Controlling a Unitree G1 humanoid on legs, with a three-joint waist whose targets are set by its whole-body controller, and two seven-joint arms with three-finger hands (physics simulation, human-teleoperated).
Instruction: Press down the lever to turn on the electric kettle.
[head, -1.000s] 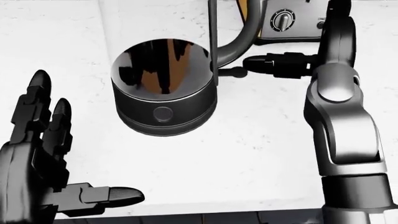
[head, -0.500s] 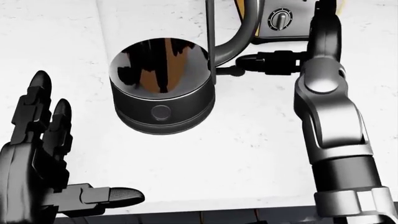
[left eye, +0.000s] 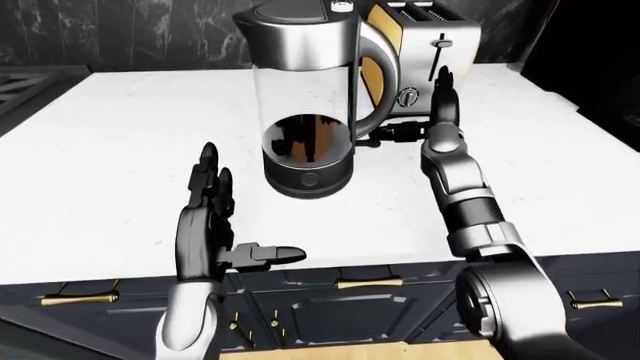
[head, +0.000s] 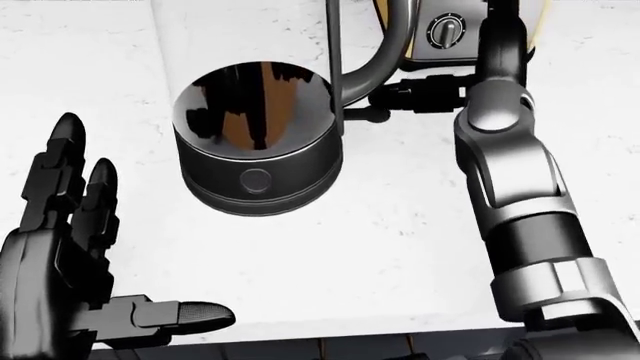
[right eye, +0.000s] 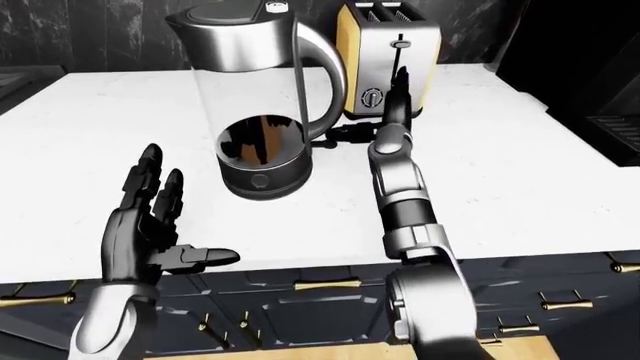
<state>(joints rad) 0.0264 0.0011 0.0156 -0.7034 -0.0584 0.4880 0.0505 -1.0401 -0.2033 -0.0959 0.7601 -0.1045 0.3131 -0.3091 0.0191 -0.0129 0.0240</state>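
Electric kettle (left eye: 305, 97), clear glass cylinder on a glossy dark round base, is seen mid-counter on the speckled white worktop (left eye: 120, 150). Right hand (head: 420, 96) is held at the handle foot, fingers spread. Left hand (left eye: 215, 240) is held open, apart. Brushed-metal toaster (right eye: 390, 56) sits just beside.

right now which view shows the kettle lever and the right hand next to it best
The head view: the small black lever at the kettle base sits large, with one finger of the right hand pointing at it. Whether they touch is unclear. Both eye views show the whole kettle, but the lever is tiny there.
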